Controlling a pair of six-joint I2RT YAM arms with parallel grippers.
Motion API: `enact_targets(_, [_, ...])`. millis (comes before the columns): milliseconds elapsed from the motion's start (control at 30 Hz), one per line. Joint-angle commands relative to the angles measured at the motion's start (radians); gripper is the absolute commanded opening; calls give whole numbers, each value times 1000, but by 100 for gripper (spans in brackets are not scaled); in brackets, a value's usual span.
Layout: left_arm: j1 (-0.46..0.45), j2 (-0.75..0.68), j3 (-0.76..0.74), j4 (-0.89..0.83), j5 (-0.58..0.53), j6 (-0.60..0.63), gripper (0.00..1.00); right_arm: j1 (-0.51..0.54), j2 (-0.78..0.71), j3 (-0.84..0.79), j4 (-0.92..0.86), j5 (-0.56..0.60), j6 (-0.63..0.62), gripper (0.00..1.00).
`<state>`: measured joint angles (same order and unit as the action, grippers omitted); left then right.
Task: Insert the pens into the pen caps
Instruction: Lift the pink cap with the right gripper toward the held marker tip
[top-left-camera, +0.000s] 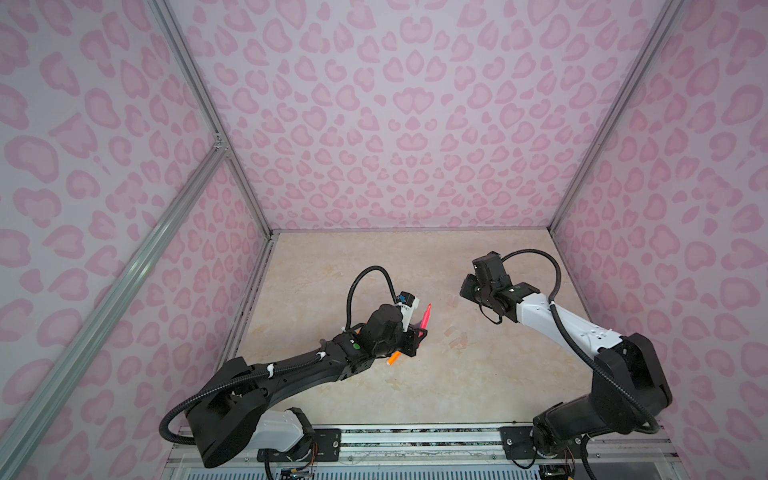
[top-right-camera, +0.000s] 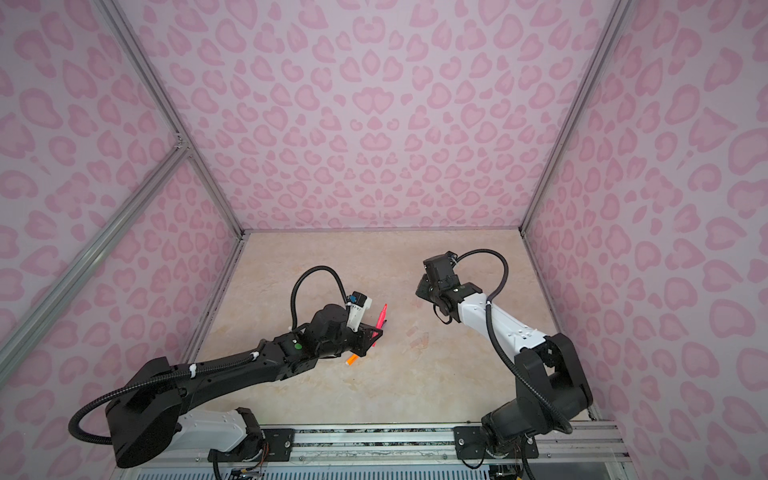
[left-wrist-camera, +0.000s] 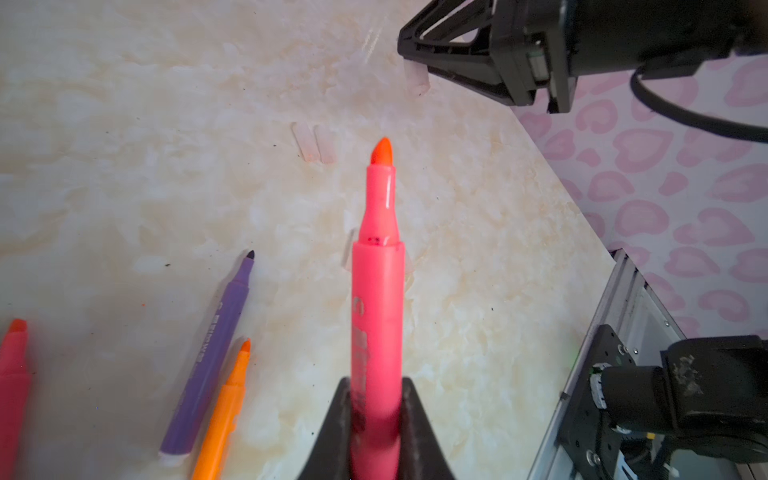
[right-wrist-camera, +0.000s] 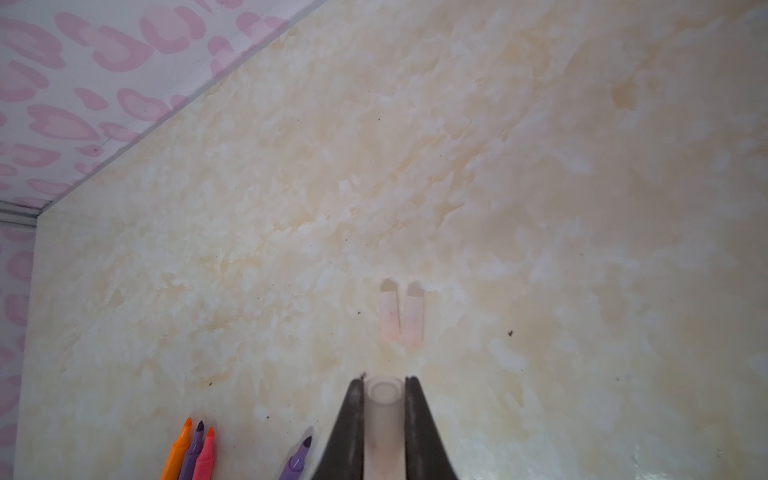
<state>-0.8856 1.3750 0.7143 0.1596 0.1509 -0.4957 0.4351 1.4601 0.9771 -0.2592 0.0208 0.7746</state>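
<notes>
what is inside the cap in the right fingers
Nothing shows: the cap has an open mouth that looks empty, and its clear wall shows no pen tip. Its rear end is hidden between the right fingers.

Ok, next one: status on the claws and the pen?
Left claw shut on pink pen, tip bare. Right claw shut on clear cap. Pen and cap apart, nothing between them; several loose caps on table.

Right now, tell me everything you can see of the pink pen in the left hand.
The pink pen is glossy plastic with dark print along its barrel, a narrower neck and a bare orange-red tip, uncapped. The left hand clamps its lower barrel, tip pointing outward, held above the table. Its butt is hidden.
</notes>
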Motion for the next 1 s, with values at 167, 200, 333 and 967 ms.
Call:
enact_targets(167, [-15, 78, 40, 88, 141, -33, 4, -11, -50, -233, 432, -320, 125, 0])
enact_targets(200, [-15, 84, 39, 93, 148, -39, 4, -4, -52, -254, 455, -323, 146, 0])
enact_targets(333, [-16, 97, 39, 97, 149, -53, 4, 17, -88, -312, 501, -287, 179, 0])
enact_targets(967, [-15, 109, 57, 60, 110, -50, 4, 130, -196, -354, 557, -228, 164, 0])
